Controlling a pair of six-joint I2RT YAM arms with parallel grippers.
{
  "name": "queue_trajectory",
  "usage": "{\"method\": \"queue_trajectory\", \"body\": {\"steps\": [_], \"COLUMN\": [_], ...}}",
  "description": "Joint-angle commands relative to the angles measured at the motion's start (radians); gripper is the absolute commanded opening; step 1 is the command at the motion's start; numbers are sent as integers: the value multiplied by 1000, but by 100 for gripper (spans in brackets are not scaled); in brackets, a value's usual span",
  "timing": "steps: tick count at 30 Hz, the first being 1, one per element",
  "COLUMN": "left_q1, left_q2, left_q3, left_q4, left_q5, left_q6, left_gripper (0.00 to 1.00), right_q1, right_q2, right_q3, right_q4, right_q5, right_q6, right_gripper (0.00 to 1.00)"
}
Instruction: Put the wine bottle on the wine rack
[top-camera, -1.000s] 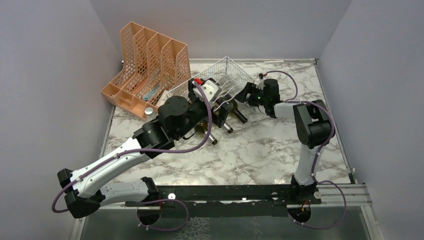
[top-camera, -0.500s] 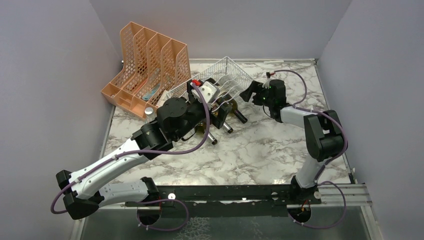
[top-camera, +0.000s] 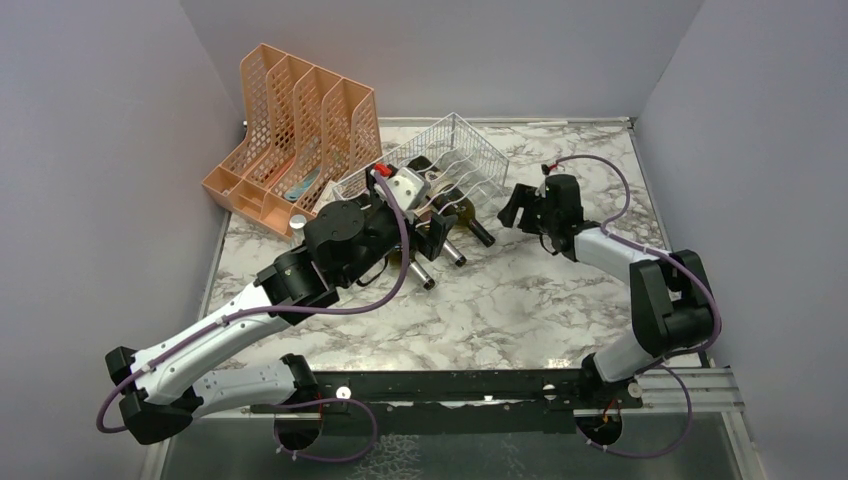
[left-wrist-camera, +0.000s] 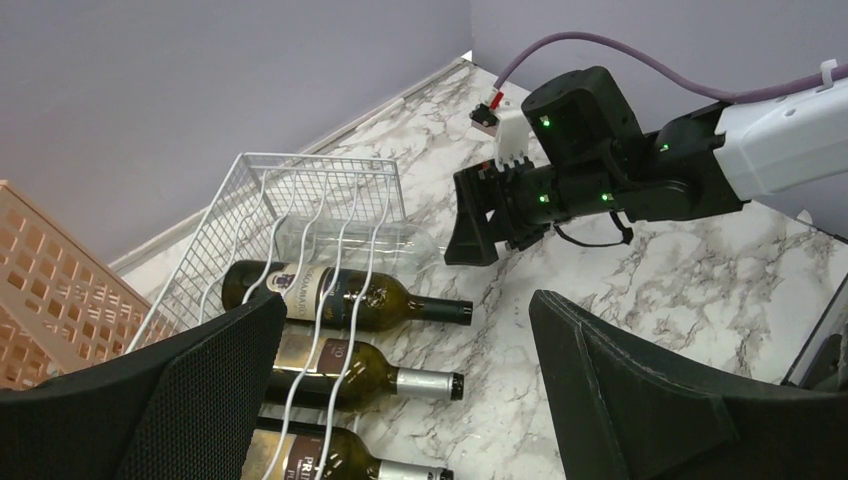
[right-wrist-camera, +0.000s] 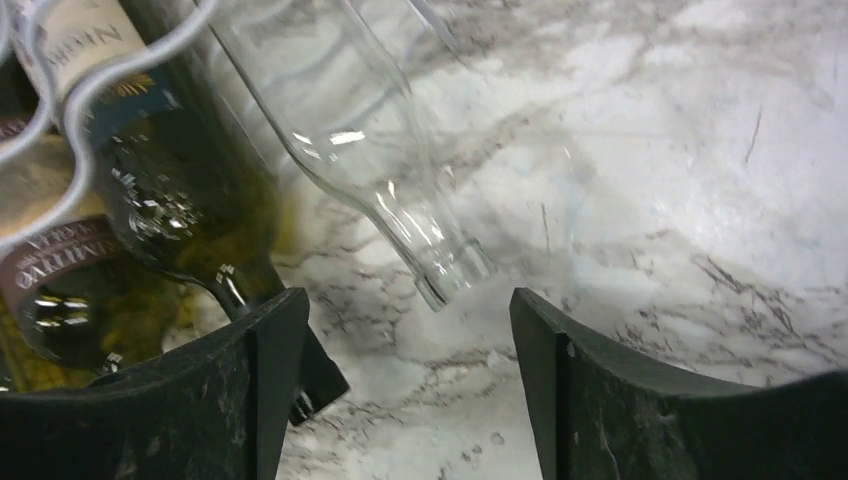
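Observation:
The white wire wine rack lies at the back of the table and also shows in the left wrist view. Three dark green wine bottles lie in its cradles, necks pointing out. A clear glass bottle lies in the cradle furthest from the orange organizer, faint in the left wrist view. My right gripper is open and empty, just off the clear bottle's mouth, not touching. My left gripper is open and empty above the dark bottles' necks.
An orange perforated file organizer stands left of the rack against the back wall. Purple walls close in on three sides. The marble table stretches in front of the rack. A clear bottle with a silver cap stands by the organizer.
My right gripper has drawn back to the right, away from the rack, leaving the clear bottle in its cradle. My left arm has shifted slightly left.

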Motion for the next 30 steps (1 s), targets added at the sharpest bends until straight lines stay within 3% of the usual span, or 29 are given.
{"method": "queue_trajectory", "body": {"steps": [1,8,17,25,30], "left_q1": [0,1,1,1,1], "left_q2": [-20,-23,-29,-35,-49], "left_q3": [-12,-13,-13,-10,-7], "left_q4": [28,27,22,16,11], "left_q5": [-27,-29,-40,-47,-60], "left_q6": [-11,-8,-5,-1,3], "left_gripper": [99,99,99,99,99], "right_q1": [5,5,5,5,5], "right_q2": [-6,69,149,168,84], "right_q3": [-21,42,142,182,156], "right_q4": [-105,-79,-34,-51,-115], "right_q5": [36,-13,-99,-124,-28], "right_q6": [19,30,1,2,13], "right_gripper": [73,49,36,37,58]}}
